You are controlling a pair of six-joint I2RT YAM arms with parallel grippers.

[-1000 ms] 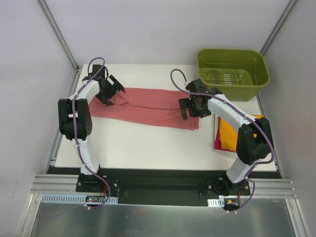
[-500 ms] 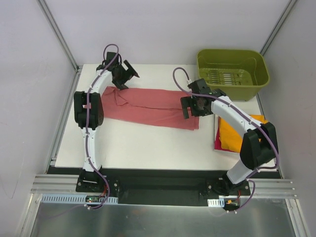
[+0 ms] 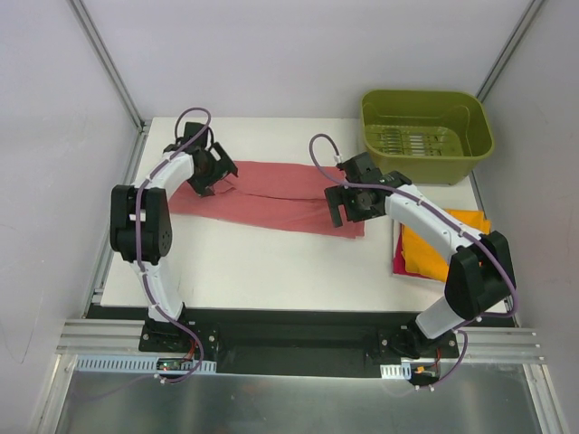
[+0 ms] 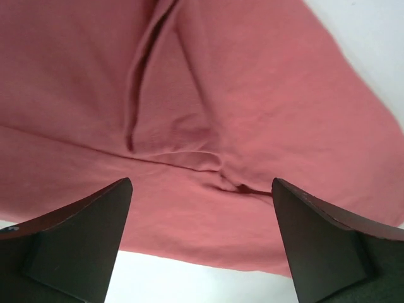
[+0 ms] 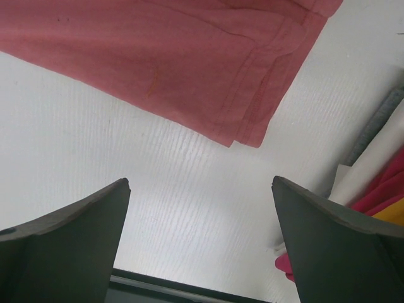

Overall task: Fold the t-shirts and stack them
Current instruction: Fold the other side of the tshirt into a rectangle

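The dusty-red t-shirt (image 3: 271, 194) lies folded into a long strip across the middle of the table. It fills the left wrist view (image 4: 208, 95) and shows in the right wrist view (image 5: 177, 57). My left gripper (image 3: 210, 172) is open and empty over the strip's left end. My right gripper (image 3: 348, 206) is open and empty over its right end, near the hem corner. The orange t-shirt (image 3: 430, 242) lies folded on the magenta-pink one (image 3: 399, 262) at the right, partly hidden by my right arm.
A green tub (image 3: 427, 133) stands empty at the back right corner. The white table (image 3: 271, 262) ends at a black front edge (image 5: 189, 290). Metal frame posts stand at the back corners.
My left gripper swung up toward the back edge, then came back down onto the shirt's left end. My right gripper stayed about where it was at the shirt's right end. The shirt barely moved.
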